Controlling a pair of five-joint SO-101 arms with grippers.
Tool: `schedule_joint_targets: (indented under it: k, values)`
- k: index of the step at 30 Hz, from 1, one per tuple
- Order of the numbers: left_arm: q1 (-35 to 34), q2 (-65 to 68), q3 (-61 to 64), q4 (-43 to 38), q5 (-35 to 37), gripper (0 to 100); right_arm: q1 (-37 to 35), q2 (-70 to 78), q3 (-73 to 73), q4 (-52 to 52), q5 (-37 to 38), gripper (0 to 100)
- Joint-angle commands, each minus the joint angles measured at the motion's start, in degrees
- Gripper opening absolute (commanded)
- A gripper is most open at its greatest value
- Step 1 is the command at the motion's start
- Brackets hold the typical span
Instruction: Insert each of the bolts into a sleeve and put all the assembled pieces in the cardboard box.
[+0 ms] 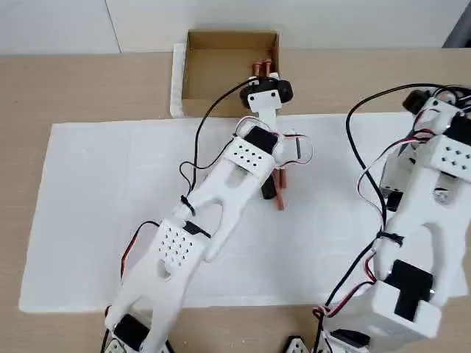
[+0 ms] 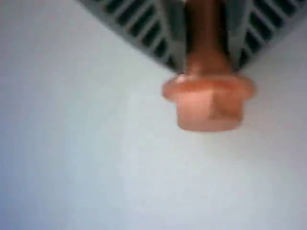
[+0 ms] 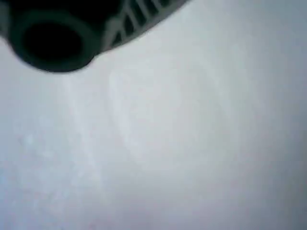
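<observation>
Currently: left fingers (image 2: 144, 38) are clamped on the shank of the copper bolt (image 2: 208, 103), hex head sticking out past the tips, over the white mat (image 1: 110, 206) at mid tabletop (image 1: 88, 81). Bolt long axis runs approx. away from the cardboard box (image 1: 199, 73), head end toward the arm bases. Right fingers (image 3: 139, 19) appear closed on the black sleeve (image 3: 50, 40), bore open & facing the wrist cam. Right arm sits folded at the mat's right end, well apart from the bolt. Copper pieces (image 1: 263, 68) lie in the box. Judgement: insertion step. Gap betw. bolt & sleeve runs sideways across the mat; left arm is nearer the middle. Bolt axis & bore need lining up first.
</observation>
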Motion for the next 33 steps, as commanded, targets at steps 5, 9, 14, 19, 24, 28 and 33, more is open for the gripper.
schedule_joint_targets:
  k: [5,9,14,19,24,28,33]
  values:
    - [0.62,-1.14,-2.68,-1.23,-1.67,0,0.40,-2.95,-2.81,0.48,0.44,0.6]
    - [1.49,-1.23,-9.98,2.73,-1.67,0,0.40,-2.95,-2.81,0.48,0.44,0.6]
    - [1.41,-1.14,-25.27,13.01,-1.76,0,0.40,-2.95,-2.81,0.48,0.44,0.6]
    - [-0.26,-1.14,-37.49,28.31,-7.03,0,0.40,-2.95,-2.81,0.31,0.44,0.6]
    - [-8.18,-1.93,-39.52,33.23,-14.95,0,0.13,-2.86,-2.81,0.22,0.44,0.6]
    - [-11.60,-5.71,-33.98,33.32,-16.88,0,0.31,-2.86,-2.81,0.22,0.44,0.5]
    - [-9.58,-19.25,-18.86,33.32,-21.80,0,0.13,-2.86,-2.81,0.31,0.44,0.4]
